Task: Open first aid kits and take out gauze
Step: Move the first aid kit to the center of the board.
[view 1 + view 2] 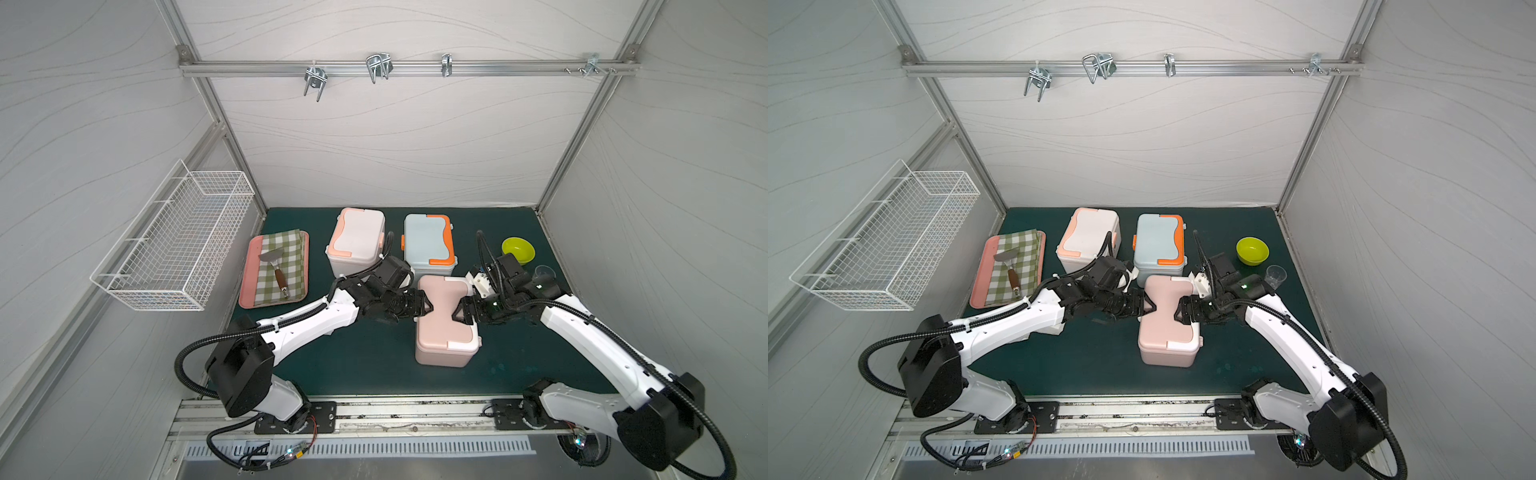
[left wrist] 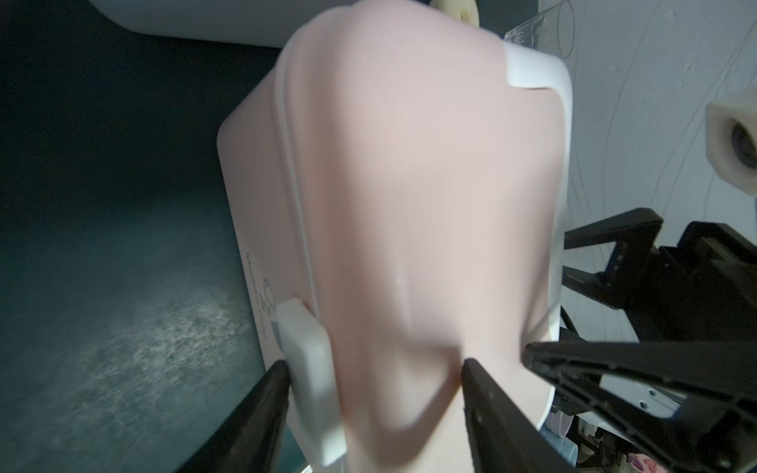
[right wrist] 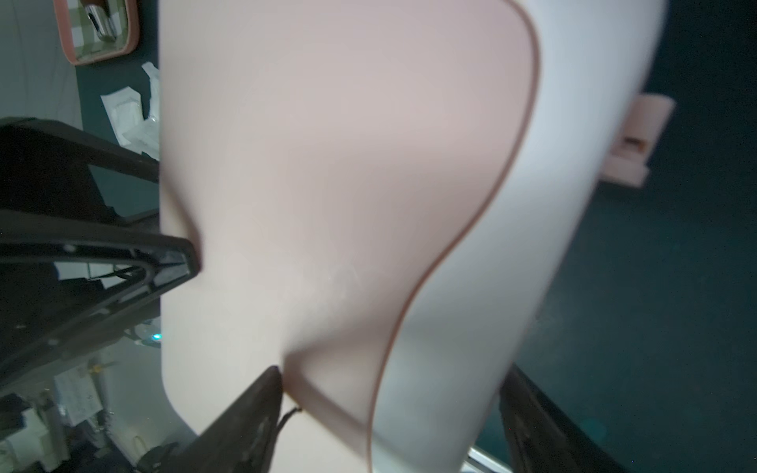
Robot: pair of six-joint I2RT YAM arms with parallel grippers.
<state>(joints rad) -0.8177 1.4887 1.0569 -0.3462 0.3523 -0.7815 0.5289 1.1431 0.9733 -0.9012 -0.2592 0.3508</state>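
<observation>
The pale pink first aid kit stands mid-mat, and in both top views its lid sits on the box. My left gripper is shut on the lid's left edge, one finger against a white latch and the other in the lid's waist. My right gripper is shut on the lid's right edge. The white-and-peach kit and the blue-and-orange kit stand closed behind. Gauze lies on the mat in the right wrist view and the top right view.
A pink tray with checked cloth and a spatula lies at the left. A green bowl and a clear cup stand behind my right arm. A wire basket hangs on the left wall.
</observation>
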